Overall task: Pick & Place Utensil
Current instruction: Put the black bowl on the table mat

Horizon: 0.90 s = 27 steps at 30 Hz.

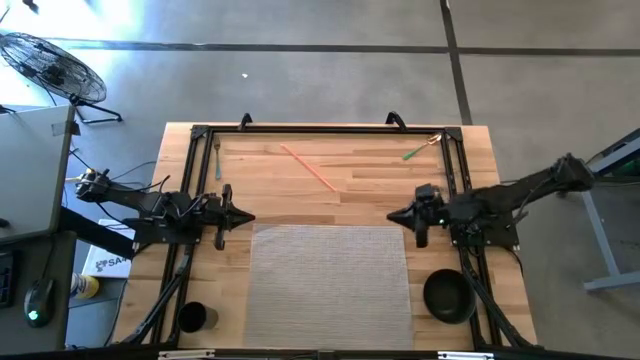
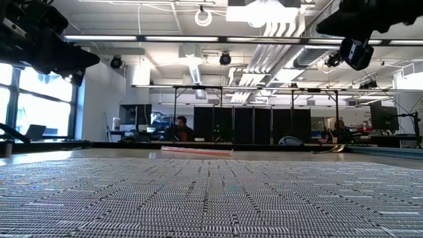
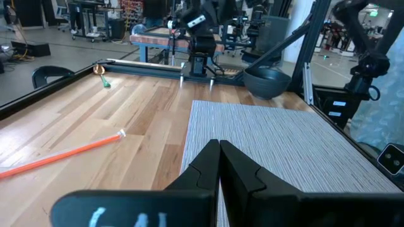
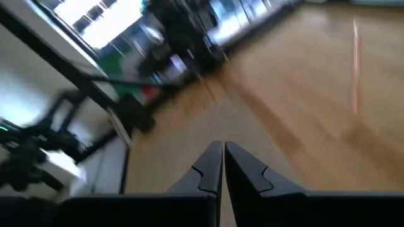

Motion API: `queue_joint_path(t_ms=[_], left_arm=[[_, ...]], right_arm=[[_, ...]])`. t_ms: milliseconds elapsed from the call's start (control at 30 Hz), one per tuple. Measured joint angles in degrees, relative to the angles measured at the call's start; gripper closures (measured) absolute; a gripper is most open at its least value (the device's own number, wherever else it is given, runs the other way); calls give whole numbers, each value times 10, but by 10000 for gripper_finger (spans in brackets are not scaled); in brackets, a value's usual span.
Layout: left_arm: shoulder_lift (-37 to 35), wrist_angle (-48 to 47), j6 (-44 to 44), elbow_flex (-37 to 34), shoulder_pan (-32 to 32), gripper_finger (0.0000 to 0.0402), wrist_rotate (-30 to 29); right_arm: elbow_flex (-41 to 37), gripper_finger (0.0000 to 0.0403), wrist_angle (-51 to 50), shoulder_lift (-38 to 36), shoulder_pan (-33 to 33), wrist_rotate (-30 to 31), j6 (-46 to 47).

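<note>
A long thin orange utensil (image 1: 310,167) lies flat on the bare wood beyond the grey woven mat (image 1: 330,285); it also shows in the left wrist view (image 3: 69,153) and the right wrist view (image 4: 356,69). A green-handled utensil (image 1: 418,150) lies at the far right corner, and a fork (image 1: 217,158) lies by the far left rail. My left gripper (image 1: 247,216) hovers shut at the mat's far left corner, fingertips together (image 3: 219,148). My right gripper (image 1: 392,215) hovers shut at the mat's far right corner (image 4: 223,148). Neither touches anything.
A black bowl (image 1: 448,296) stands right of the mat near the table's near edge, and a black cup (image 1: 193,318) stands at the near left. A black rail frame (image 1: 320,130) borders the far and side edges. People sit in the room behind (image 2: 181,125).
</note>
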Motion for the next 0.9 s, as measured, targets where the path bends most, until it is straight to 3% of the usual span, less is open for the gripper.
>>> queue_joint_path(t_ms=[100, 200, 467, 633, 900], left_arm=[[0, 0, 0, 0, 0, 394, 0], [0, 0, 0, 0, 0, 394, 0], [0, 0, 0, 0, 0, 394, 0], [0, 0, 0, 0, 0, 394, 0], [0, 0, 0, 0, 0, 394, 0]], right_arm=[[89, 391, -127, 80, 31, 4, 91], [179, 391, -251, 162, 58, -28, 185], [408, 390, -602, 360, 120, -243, 406], [467, 360, -627, 440, 164, -344, 477], [455, 244, -600, 493, 220, -327, 574]])
